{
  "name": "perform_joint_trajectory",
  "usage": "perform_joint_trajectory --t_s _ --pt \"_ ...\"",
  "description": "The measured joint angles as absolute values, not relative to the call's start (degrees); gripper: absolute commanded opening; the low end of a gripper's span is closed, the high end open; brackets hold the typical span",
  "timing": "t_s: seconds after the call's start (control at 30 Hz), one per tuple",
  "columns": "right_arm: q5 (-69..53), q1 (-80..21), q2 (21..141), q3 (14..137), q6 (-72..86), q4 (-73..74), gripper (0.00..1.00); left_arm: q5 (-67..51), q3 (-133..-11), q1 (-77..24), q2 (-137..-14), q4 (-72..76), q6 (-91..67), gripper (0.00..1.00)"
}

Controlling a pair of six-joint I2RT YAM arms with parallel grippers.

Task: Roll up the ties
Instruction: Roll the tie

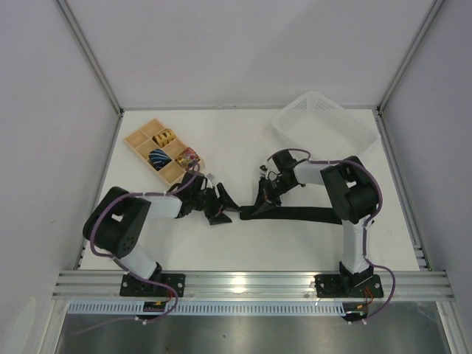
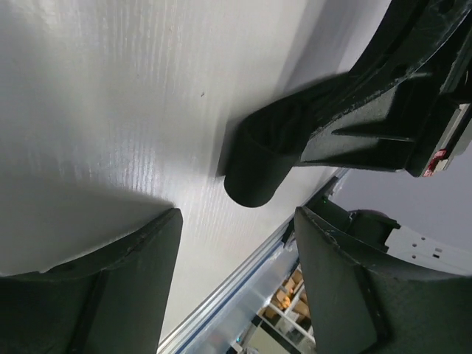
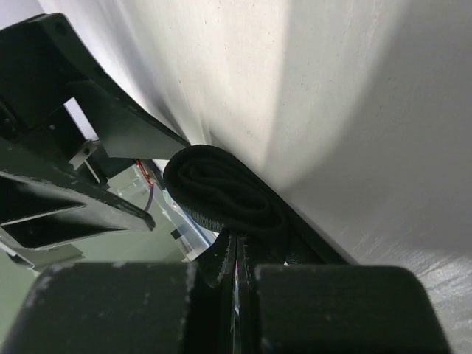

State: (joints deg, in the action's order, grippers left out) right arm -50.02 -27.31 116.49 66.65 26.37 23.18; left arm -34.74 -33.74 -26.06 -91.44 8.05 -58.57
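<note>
the right gripper (image 3: 236,295) has its two fingers pressed close together, and it pinches the black tie (image 3: 221,193) between them. just past its tips the tie bends round into a small loose curl, like the start of a snail shell. the pinch seems to be there so the curl cannot spring open while the roll is made.

the left gripper (image 2: 236,295) has its fingers spread wide with nothing between them, only the white table (image 2: 110,110) below. it sits low, just beside the right one, with its tips facing the curl. it looks like it waits there so it can help, maybe to hold the curl or push it along.

from above, the rest of the tie lies flat on the table in one long line. it goes off to the right as far as the right arm. most of it is not rolled, so the job on this tie looks like it has only just begun. the long part lies straight, and that should help it roll up neat.

far back on the left is a wooden tray (image 1: 140,139) with small coloured rolls (image 1: 159,156) in its boxes. it looks like the place where a done roll goes. far back on the right is a white basket (image 1: 328,122)
</note>
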Motion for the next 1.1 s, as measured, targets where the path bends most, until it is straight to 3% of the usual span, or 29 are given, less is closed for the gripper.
perform_joint_trajectory --t_s 0.7,1.0,1.1 --pt "-52.93 -26.39 117.8 66.67 26.28 22.37 0.0 -33.39 -41.12 -29.91 -98.15 7.81 -53.45 0.6" --pt "-52.82 -26.35 117.8 66.78 26.26 22.46 0.0 -33.12 -42.26 -31.09 -100.79 8.29 -53.47 0.35" --pt "-52.82 -26.3 117.8 66.81 26.26 22.5 0.0 -32.88 -42.39 -31.11 -101.19 7.92 -53.52 0.1"
